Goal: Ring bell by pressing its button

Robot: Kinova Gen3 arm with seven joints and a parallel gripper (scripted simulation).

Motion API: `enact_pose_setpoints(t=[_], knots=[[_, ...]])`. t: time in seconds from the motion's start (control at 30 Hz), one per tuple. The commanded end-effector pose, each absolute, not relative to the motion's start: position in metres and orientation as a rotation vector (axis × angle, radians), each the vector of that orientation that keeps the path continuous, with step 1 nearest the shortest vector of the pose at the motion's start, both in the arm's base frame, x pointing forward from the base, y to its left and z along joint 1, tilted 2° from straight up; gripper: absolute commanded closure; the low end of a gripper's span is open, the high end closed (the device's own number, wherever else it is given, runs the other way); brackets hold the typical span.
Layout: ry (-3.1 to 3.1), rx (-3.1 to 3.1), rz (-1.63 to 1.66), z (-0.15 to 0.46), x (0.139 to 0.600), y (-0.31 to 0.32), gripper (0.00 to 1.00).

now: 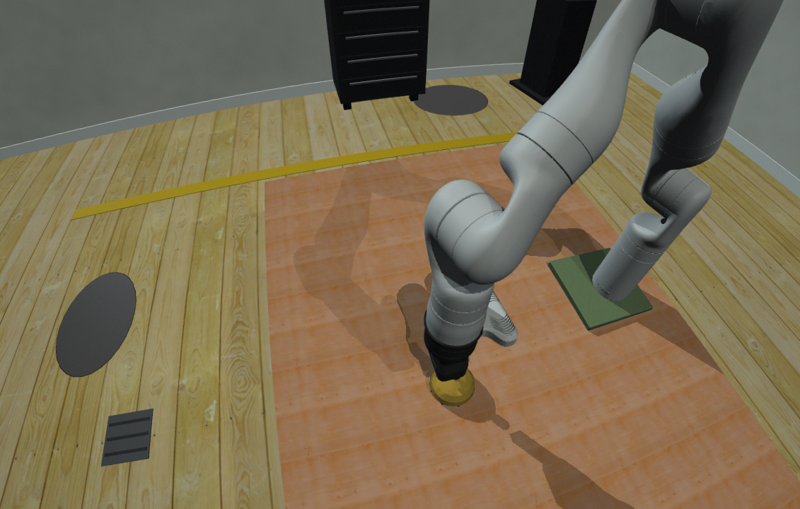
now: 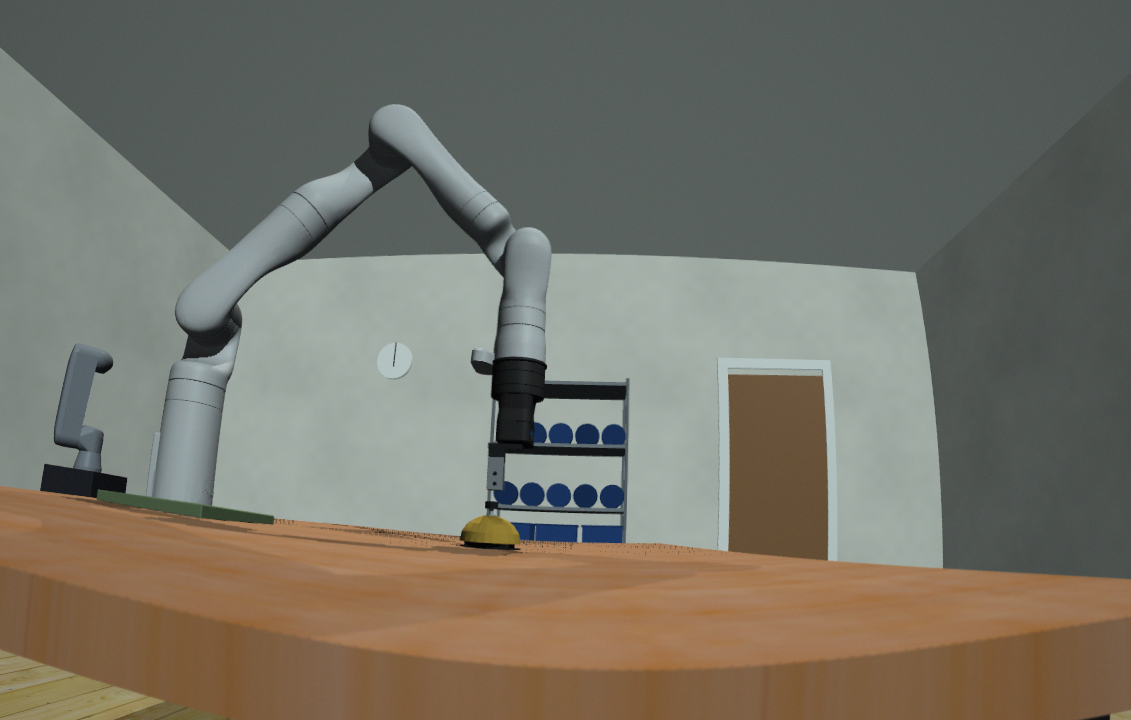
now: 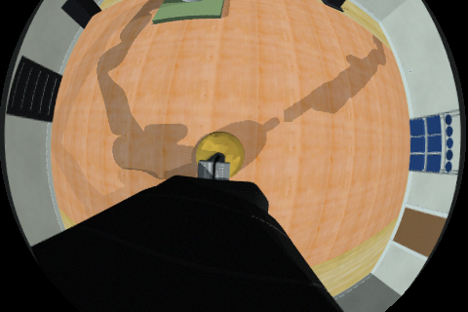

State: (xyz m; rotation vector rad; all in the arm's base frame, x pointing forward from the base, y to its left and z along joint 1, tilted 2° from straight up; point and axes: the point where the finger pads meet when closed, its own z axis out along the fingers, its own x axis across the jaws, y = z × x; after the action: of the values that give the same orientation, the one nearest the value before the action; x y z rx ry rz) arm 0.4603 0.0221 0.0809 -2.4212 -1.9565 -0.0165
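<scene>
The bell, a golden dome on a dark base, stands upright on the orange-brown wooden table. Its small black button sticks up from the top of the dome and does not look pressed. In the top view the button is hidden behind the gripper's black body. My gripper is shut with nothing between its fingers. It points down just above the button, with a small gap showing in the exterior view. In the wrist view the fingertips partly overlap the button and dome.
The arm's base stands on a green plate at the far end of the table from the bell. A black drawer cabinet and a blue-binned shelf stand away from the table.
</scene>
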Motion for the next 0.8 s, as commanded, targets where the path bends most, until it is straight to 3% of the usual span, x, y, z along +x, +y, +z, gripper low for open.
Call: enact_pose_setpoints(t=[0.0,0.77], knots=[[-1.959,-2.422,-0.013,0.0757,0.4599,0.021,0.83],[-1.958,-2.421,-0.01,0.0736,0.4592,0.021,0.83]])
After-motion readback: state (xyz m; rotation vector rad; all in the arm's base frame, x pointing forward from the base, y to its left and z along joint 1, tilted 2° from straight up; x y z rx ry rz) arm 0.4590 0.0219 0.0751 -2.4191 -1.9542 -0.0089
